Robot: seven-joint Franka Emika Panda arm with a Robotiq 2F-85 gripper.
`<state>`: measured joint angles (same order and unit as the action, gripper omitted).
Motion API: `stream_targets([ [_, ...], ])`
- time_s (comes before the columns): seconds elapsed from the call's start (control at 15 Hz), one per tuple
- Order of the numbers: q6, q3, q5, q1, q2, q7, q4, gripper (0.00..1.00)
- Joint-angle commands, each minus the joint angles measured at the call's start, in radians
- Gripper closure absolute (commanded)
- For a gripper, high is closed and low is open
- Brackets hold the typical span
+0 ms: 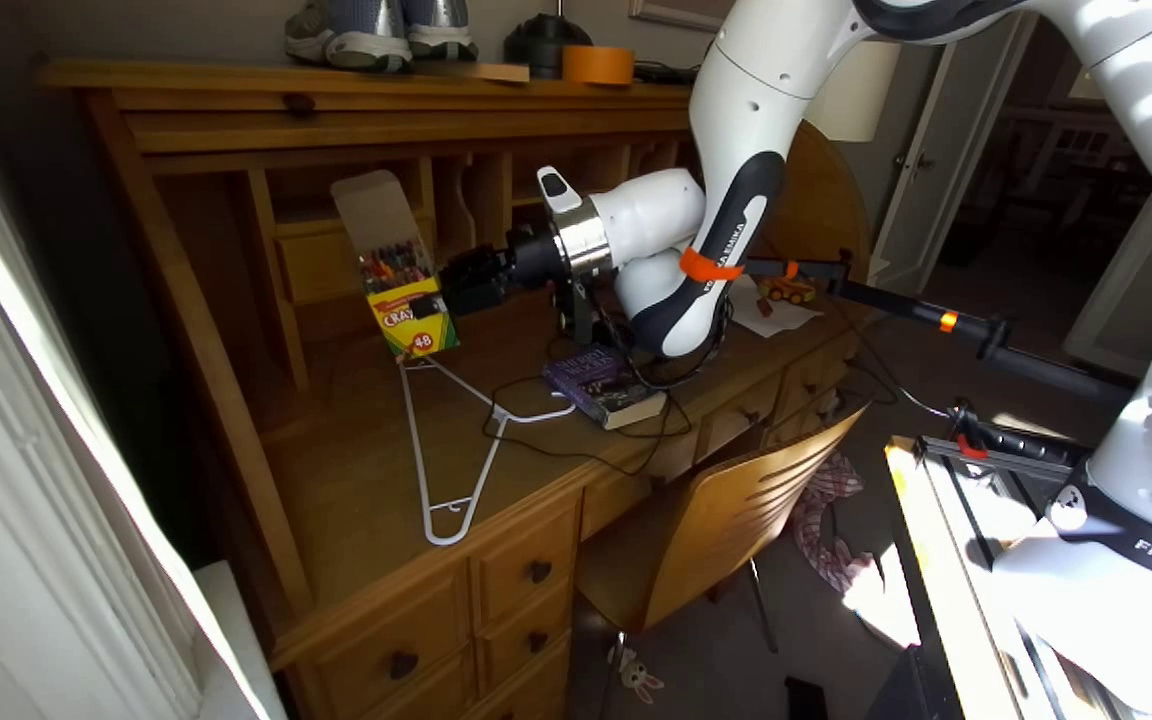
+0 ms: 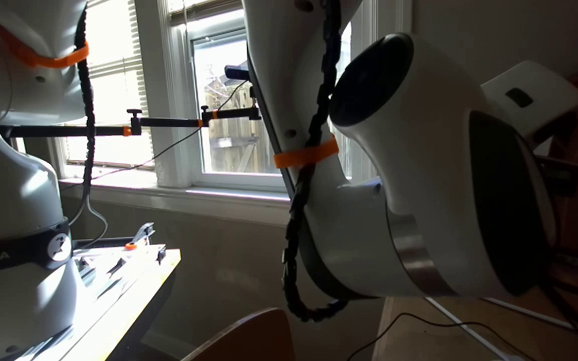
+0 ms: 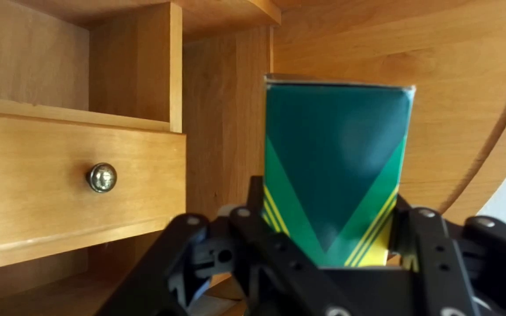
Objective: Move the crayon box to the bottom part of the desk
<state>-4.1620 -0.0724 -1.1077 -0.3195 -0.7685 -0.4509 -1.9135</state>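
The crayon box (image 1: 423, 335) is yellow and green, with its lid flap raised and crayons showing. It is slightly tilted in an exterior view, in front of the cubbyholes, with its lower edge close to the hanger's end; I cannot tell whether it touches anything below. My gripper (image 1: 433, 287) has its fingers on both sides of the box. In the wrist view the box's dark green side (image 3: 332, 153) sits between the fingers (image 3: 328, 197), which press against its edges. The honey-coloured desk (image 1: 346, 490) lies below; a strip of it shows in an exterior view (image 2: 409, 336), where box and gripper are hidden.
A white hanger (image 1: 416, 440) lies on the writing surface below the box. A purple book (image 1: 596, 385) and a dark cable (image 1: 576, 455) lie to its right. Cubbyholes and a small drawer (image 3: 77, 175) stand close beside the box. A wooden chair (image 1: 726, 510) stands at the desk's front.
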Motion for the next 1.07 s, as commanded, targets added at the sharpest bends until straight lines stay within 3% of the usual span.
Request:
stream_targets([
  [0.0, -0.012, 0.041, 0.040, 0.000, -0.070, 0.023, 0.063, 0.66],
  [0.53, 0.034, 0.062, 0.011, 0.041, -0.231, 0.055, 0.244, 0.66],
  [1.0, 0.152, 0.058, -0.050, 0.076, -0.308, 0.019, 0.384, 0.66],
])
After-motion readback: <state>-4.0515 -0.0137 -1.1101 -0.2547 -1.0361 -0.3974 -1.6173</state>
